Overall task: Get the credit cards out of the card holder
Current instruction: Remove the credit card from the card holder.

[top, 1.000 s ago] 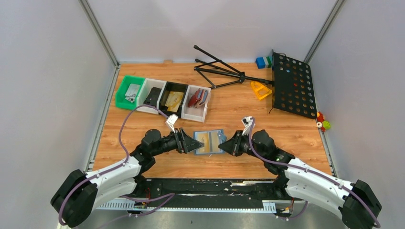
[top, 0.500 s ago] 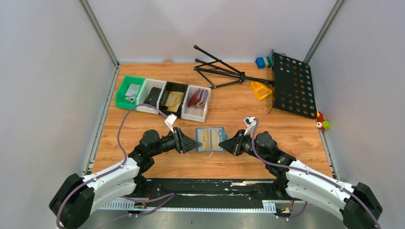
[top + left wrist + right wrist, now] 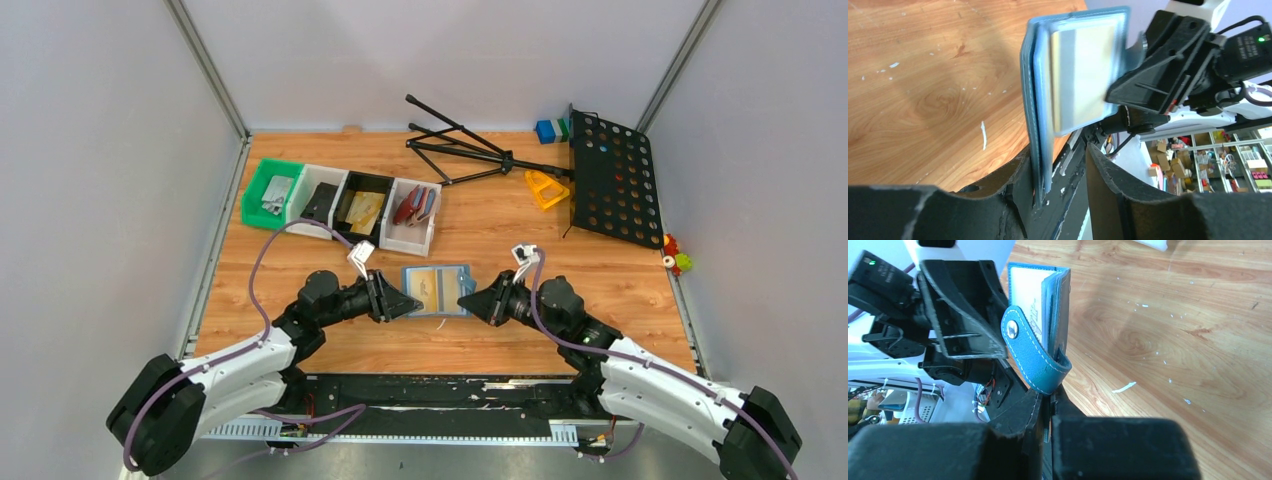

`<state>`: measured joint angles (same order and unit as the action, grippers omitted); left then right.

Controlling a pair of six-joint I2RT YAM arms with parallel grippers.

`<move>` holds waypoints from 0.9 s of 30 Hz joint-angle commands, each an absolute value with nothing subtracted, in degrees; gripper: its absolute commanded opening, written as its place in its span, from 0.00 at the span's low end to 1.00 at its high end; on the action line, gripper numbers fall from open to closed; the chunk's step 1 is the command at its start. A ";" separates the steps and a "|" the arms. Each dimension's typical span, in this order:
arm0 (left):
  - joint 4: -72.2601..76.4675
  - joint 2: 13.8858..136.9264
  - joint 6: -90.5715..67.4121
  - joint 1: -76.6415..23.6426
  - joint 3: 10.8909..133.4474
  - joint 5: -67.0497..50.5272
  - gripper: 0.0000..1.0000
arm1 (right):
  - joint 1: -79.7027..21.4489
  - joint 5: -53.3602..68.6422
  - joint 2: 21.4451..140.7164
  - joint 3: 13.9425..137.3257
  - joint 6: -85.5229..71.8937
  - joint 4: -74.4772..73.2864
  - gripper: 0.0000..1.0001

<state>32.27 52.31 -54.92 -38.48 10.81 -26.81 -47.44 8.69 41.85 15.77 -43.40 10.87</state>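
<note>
In front of the bins (image 3: 340,205), the right gripper pinches the opened card holder (image 3: 437,290).

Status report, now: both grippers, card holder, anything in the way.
Left gripper: still part open around an edge of the card holder. Right gripper: shut on the other edge, the holder open between them. Gold-tan card still slotted. Nothing blocking.

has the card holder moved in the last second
Yes. The card holder, held by the right end effector, has risen slightly.
</note>
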 commanded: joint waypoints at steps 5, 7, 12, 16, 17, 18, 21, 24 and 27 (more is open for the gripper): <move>35.20 56.77 -54.76 -38.15 12.76 -27.23 0.38 | -47.24 9.34 38.97 15.42 -43.71 15.72 0.00; 35.24 56.45 -54.99 -38.16 12.35 -26.85 0.31 | -47.26 8.96 38.76 15.37 -44.10 15.16 0.00; 33.01 53.69 -54.65 -38.10 12.05 -25.78 0.22 | -47.26 8.30 38.91 15.31 -44.54 13.78 0.00; 30.58 52.09 -54.08 -38.06 12.28 -25.54 0.05 | -47.24 6.24 39.62 15.71 -44.93 10.12 0.00; 29.75 51.61 -53.91 -38.06 12.30 -25.37 0.00 | -47.28 5.46 39.64 16.19 -44.73 8.18 0.01; 29.38 51.49 -53.84 -38.10 12.30 -25.32 0.00 | -47.26 4.43 39.50 16.53 -44.56 6.90 0.05; 28.54 50.78 -53.75 -38.10 12.31 -25.05 0.00 | -47.31 -3.96 38.89 18.46 -45.58 -3.39 0.14; 27.56 50.53 -53.64 -38.10 12.38 -24.60 0.00 | -46.76 -7.26 37.76 19.12 -45.75 -8.59 0.16; 27.17 50.57 -53.44 -38.02 12.31 -24.81 0.00 | -46.49 -7.43 34.86 19.12 -45.04 -8.92 0.21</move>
